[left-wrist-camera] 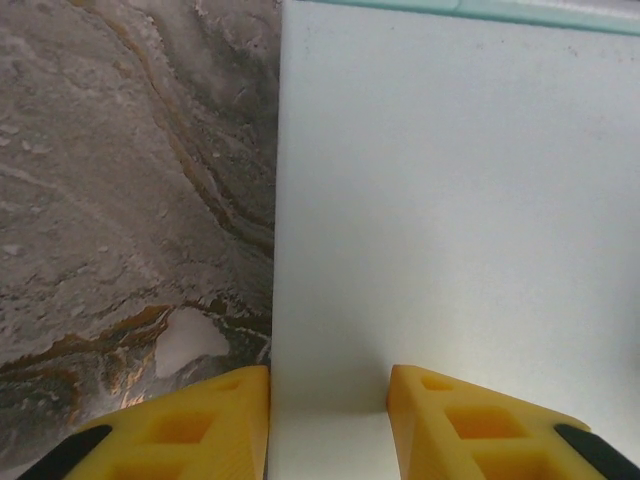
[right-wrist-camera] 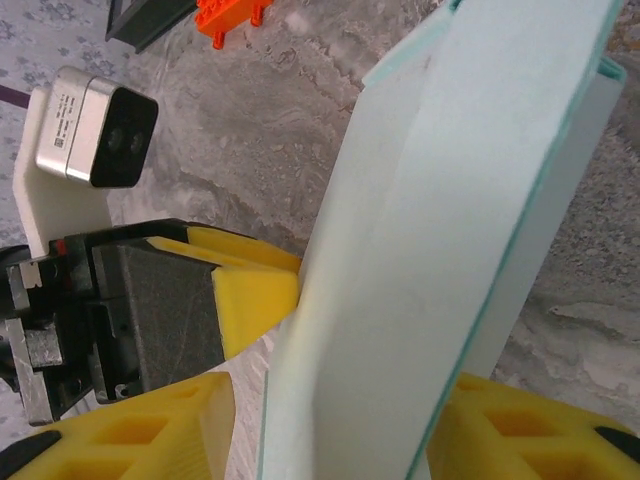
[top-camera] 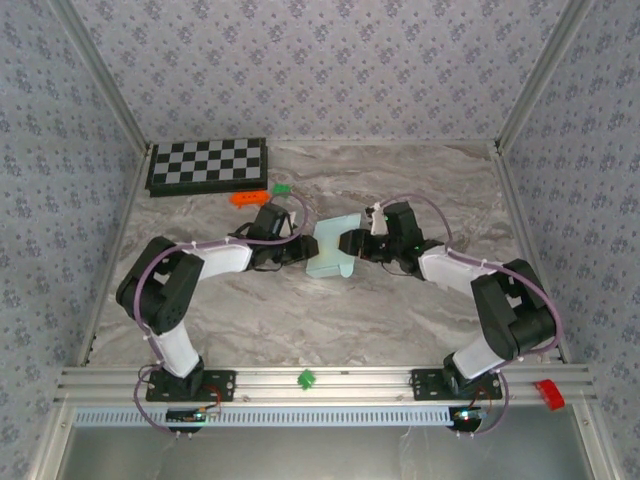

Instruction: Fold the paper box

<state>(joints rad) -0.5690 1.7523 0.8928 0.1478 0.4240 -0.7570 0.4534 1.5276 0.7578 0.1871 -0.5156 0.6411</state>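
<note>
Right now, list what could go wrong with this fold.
1. The pale mint-blue thin-card paper box sits half-folded between the left tool and the right tool. Neither visibly clamps it, so it may tip or slide.
2. The left tool meets one flat panel, and pushing further could crease it off the fold line.

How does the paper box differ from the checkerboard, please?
The paper box is plain pale mint, the checkerboard black-and-white checked. The paper box is smaller than the checkerboard. The paper box stands partly folded mid-table; the checkerboard lies flat at the far left.
</note>
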